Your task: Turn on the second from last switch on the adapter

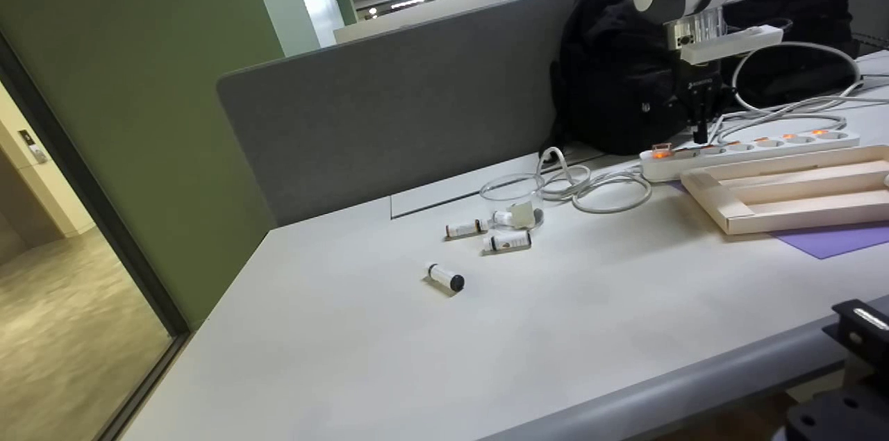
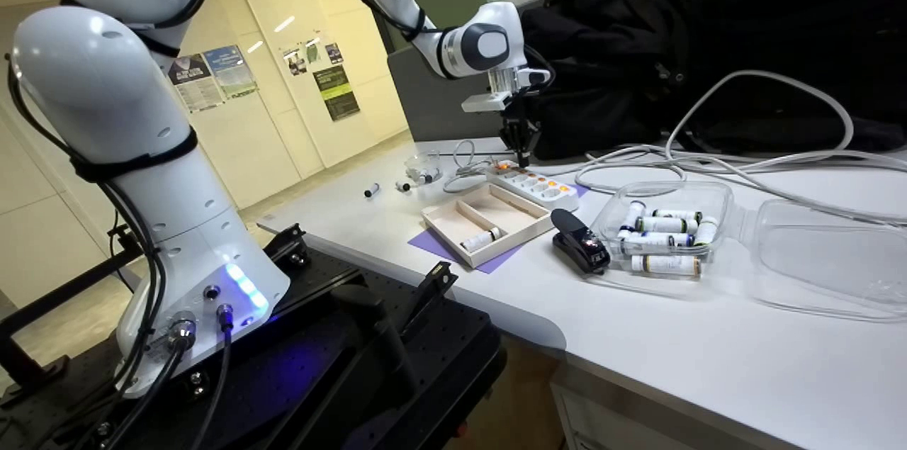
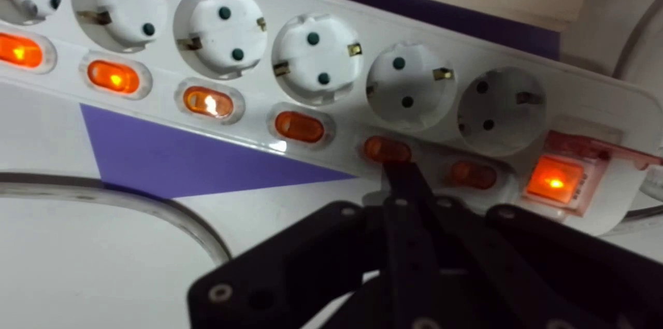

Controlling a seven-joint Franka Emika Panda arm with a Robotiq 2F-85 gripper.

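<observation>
The adapter is a long white power strip, seen in both exterior views [image 1: 785, 151] [image 2: 536, 184] and the wrist view [image 3: 347, 116]. In the wrist view a square main switch [image 3: 555, 179] glows at its right end. The oval switch beside it [image 3: 472, 174] is dark. The following switch [image 3: 387, 149] is dark too, and my gripper [image 3: 404, 169] has its tips at that switch's lower edge; I cannot tell if they press it. Another dark switch [image 3: 299, 126] lies further left. Switches at the far left [image 3: 113, 76] glow. The gripper [image 1: 700, 134] [image 2: 523, 158] is shut, empty, pointing down.
A wooden tray [image 1: 740, 222] lies beside the strip on a purple sheet [image 1: 826, 241]. White cords [image 1: 618, 208] coil around. Black backpacks [image 1: 611, 80] stand behind the arm. A clear box [image 2: 723, 195] with small cylinders and a black stapler-like object [image 2: 579, 241] lie nearby.
</observation>
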